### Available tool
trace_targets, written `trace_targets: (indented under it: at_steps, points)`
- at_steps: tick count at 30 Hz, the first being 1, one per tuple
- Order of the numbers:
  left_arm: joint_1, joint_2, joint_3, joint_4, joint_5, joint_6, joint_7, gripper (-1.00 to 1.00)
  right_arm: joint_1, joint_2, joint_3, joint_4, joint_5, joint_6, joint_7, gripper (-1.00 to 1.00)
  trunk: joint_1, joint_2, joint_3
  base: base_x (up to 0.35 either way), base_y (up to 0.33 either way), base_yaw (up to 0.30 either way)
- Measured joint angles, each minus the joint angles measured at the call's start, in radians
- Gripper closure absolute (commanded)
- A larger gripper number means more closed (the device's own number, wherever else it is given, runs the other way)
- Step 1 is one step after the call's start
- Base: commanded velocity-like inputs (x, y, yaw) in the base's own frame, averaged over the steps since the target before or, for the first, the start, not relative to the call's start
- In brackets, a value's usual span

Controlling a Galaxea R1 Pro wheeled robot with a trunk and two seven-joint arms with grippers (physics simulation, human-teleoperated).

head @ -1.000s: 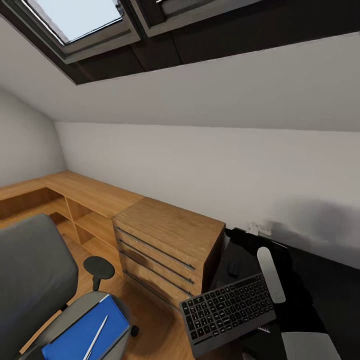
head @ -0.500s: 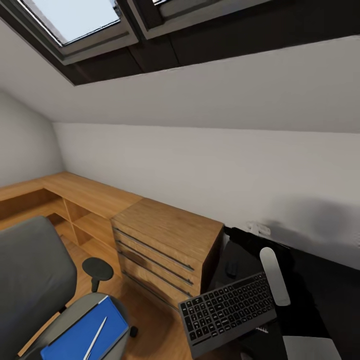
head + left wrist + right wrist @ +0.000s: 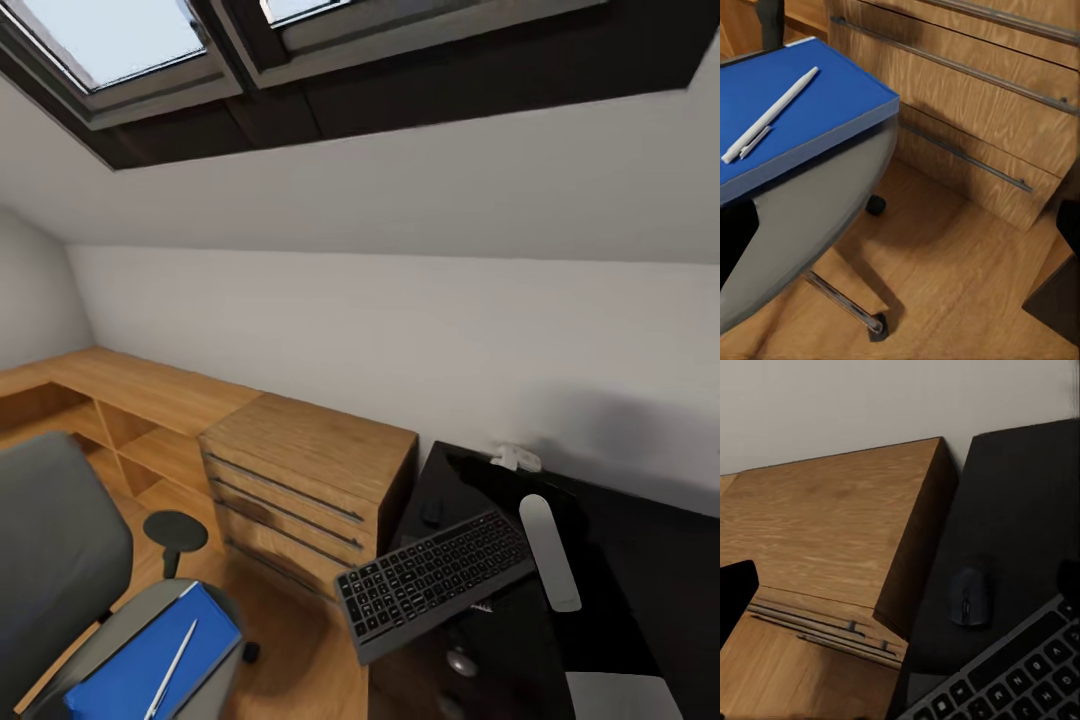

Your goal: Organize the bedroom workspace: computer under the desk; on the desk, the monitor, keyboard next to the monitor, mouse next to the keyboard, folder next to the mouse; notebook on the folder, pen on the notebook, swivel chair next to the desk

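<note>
The keyboard [image 3: 435, 582] rests on the near corner of the black counter [image 3: 620, 560], one end out past the counter's edge above the wood floor [image 3: 300, 650]. The right arm's white link [image 3: 549, 550] runs down just beside the keyboard's other end. In the right wrist view the keyboard's keys [image 3: 1020, 675] lie close under the camera, but the right tool is open and not holding it — its fingers show wide apart at the view's left and right edges. The left tool is open too.

The mouse [image 3: 433, 513] sits on the counter just behind the keyboard, near the corner next to the drawer chest [image 3: 300, 480]; from the right wrist it shows as a dark oval [image 3: 968, 597] on the black top, close to the keyboard's edge but apart from it.

The chest stands a narrow gap away from the counter's side, with low wooden shelving [image 3: 120, 420] running along the wall beyond it.

Well apart from the counter, close in front of the chest, is the swivel chair [image 3: 60, 560]. On its seat lies the blue folder [image 3: 150, 665] — the pen [image 3: 170, 670] resting on top. The left wrist view looks down on that same folder [image 3: 802, 112] and pen [image 3: 769, 115], with the chair's wheeled base [image 3: 874, 322] below and the chest's drawers [image 3: 975, 97] just past it.

A white part of the right arm shows in front of the wall at the counter's back edge.
</note>
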Motion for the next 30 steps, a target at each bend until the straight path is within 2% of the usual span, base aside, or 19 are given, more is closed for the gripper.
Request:
trace_targets:
  at_steps: [23, 30]
  points:
    - [0.000, 0.000, 0.000, 0.000, 0.000, 0.001, -0.001, -1.00, 0.001, 0.001, 0.000, -0.001, 0.000, -0.001, 0.001, -1.00, 0.000, 0.000, 0.000, -0.330, 0.068, -0.012]
    - [0.000, -0.001, 0.000, 0.001, 0.000, 0.002, 0.004, -1.00, 0.001, 0.000, 0.001, 0.000, -0.002, 0.002, 0.002, -1.00, 0.000, 0.000, 0.000, -0.146, 0.028, -0.025]
